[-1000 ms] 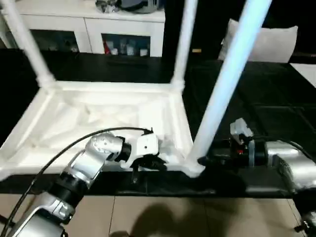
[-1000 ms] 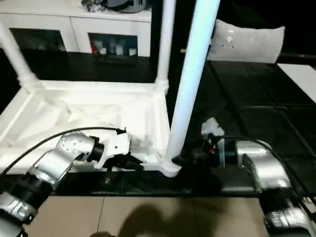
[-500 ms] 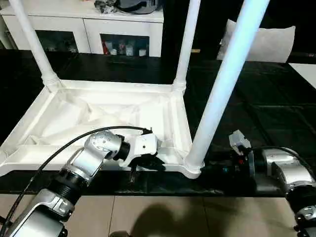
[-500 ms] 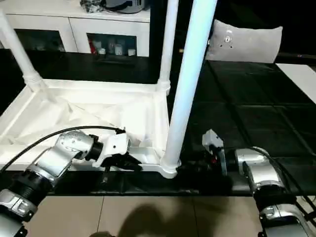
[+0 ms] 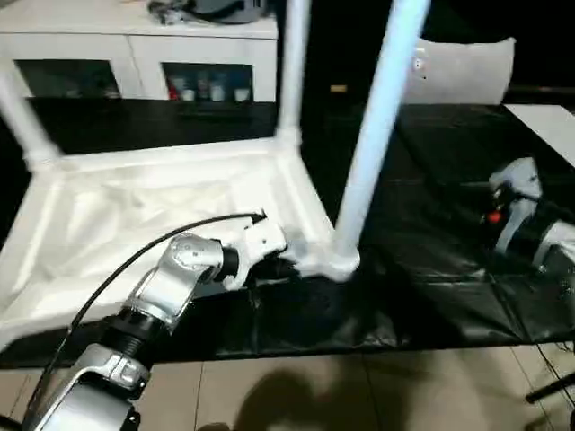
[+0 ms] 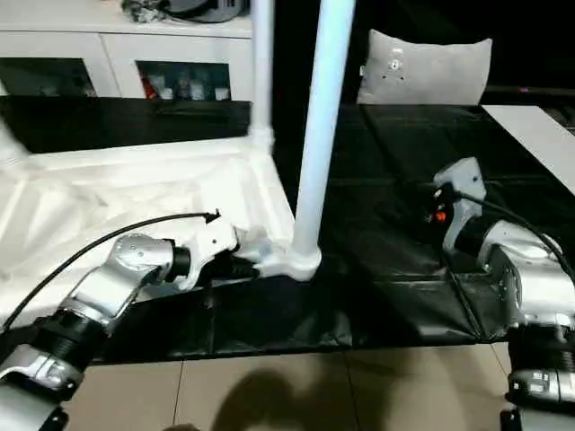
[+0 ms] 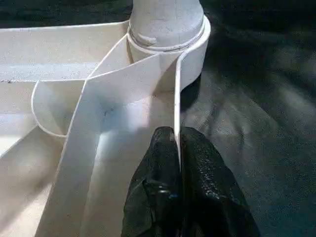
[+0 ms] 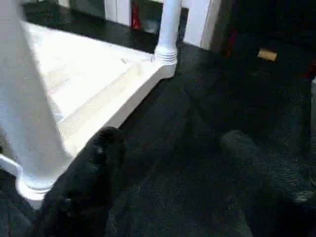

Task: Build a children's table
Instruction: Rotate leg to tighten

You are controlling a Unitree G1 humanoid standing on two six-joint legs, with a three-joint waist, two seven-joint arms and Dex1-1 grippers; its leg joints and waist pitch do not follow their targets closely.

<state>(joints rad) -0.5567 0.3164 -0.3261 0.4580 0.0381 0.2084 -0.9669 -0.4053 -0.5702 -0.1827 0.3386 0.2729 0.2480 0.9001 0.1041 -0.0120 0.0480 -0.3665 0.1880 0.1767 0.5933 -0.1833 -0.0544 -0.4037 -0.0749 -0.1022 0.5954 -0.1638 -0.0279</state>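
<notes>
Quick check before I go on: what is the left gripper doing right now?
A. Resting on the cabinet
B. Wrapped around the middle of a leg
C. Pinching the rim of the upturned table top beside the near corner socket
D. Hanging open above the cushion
C: the left gripper has its black fingers closed on the thin rim of the table top, just short of the corner socket holding the near leg.

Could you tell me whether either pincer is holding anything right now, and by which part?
The left pincer pinches the upturned table top's thin side rim near a corner socket. The right pincer is open, holding nothing.
</notes>
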